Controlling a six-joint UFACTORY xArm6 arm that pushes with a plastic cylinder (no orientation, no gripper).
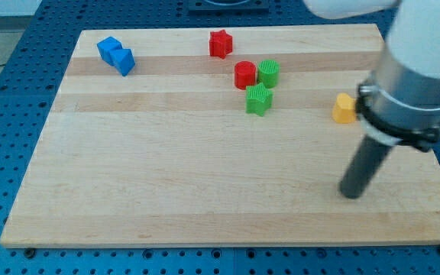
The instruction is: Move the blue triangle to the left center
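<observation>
Pincerless, the arm ends in a rod, so nothing is grasped; my tip (351, 194) rests at the board's (205, 198) four o'clock, well apart from every block. At eleven o'clock sits the blue triangle (124, 61), touching a blue cube (109, 48), apparently untouched. Whole push remains.

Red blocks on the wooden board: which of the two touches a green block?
The red round block, pressed against a green block; the red star block stands alone nearer the view's top.

Red star (220, 43), red cylinder (244, 75), green blocks (268, 73), yellow block (344, 108).
</observation>
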